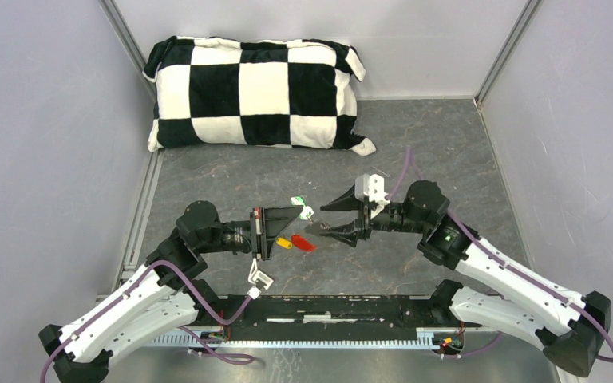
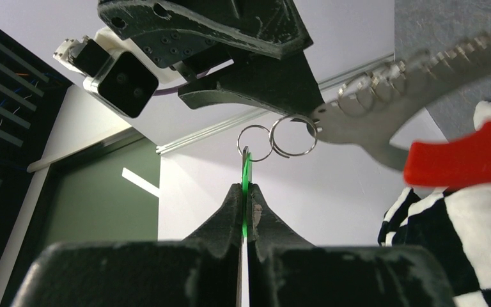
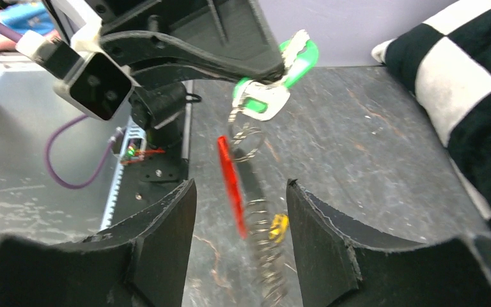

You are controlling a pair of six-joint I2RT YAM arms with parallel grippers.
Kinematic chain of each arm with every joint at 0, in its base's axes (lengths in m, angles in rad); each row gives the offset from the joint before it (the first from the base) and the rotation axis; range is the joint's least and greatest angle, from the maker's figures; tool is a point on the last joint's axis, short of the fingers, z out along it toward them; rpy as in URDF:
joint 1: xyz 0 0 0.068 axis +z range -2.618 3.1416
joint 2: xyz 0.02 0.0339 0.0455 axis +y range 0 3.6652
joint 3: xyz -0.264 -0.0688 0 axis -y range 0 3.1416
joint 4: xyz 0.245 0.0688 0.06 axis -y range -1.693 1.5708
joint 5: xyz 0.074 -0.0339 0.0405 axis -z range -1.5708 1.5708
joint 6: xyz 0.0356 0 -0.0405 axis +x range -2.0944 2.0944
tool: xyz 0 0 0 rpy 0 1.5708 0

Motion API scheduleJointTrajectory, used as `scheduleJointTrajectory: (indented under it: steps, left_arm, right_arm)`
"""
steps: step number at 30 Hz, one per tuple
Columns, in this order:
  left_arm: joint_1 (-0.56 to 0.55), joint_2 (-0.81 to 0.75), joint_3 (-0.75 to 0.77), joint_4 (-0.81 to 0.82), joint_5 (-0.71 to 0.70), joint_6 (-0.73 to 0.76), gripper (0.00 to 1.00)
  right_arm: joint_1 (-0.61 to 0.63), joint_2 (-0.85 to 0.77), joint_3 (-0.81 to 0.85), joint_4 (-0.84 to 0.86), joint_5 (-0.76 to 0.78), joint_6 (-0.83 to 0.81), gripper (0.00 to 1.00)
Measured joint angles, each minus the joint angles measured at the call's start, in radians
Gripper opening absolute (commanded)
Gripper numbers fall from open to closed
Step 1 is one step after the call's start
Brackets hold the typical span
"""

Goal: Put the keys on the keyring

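Green key aloft — keyring hanging, yellow key beside

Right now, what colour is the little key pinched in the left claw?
The key in the left claw is green; clearest in the right wrist view.

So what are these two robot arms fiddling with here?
They're threading small keys onto a keyring. The left gripper is clamped shut on the green key, held up in the air, and the keyring chain with its red tag dangles from it; the yellow key lies on the table. The right gripper faces it with jaws open, holding nothing.
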Motion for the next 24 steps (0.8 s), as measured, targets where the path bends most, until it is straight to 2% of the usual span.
scheduleJointTrajectory:
  steps: [5, 11, 16, 18, 24]
  left_arm:
    - [0.000, -0.008, 0.001, -0.003, 0.057, 0.000, 0.02]
    - [0.000, -0.010, 0.009, -0.010, 0.114, 0.000, 0.02]
    - [0.000, -0.010, 0.016, -0.028, 0.146, 0.000, 0.02]
    - [0.000, -0.010, 0.021, -0.037, 0.158, 0.000, 0.02]
    - [0.000, -0.010, 0.027, -0.053, 0.180, 0.000, 0.02]
  right_arm:
    - [-0.087, 0.006, 0.127, -0.143, -0.064, -0.105, 0.63]
    - [-0.202, 0.071, 0.229, -0.235, -0.345, -0.183, 0.66]
    - [-0.244, 0.157, 0.229, -0.226, -0.484, -0.173, 0.64]
    - [-0.246, 0.192, 0.210, -0.144, -0.521, -0.114, 0.63]
    - [-0.217, 0.245, 0.039, 0.335, -0.573, 0.242, 0.61]
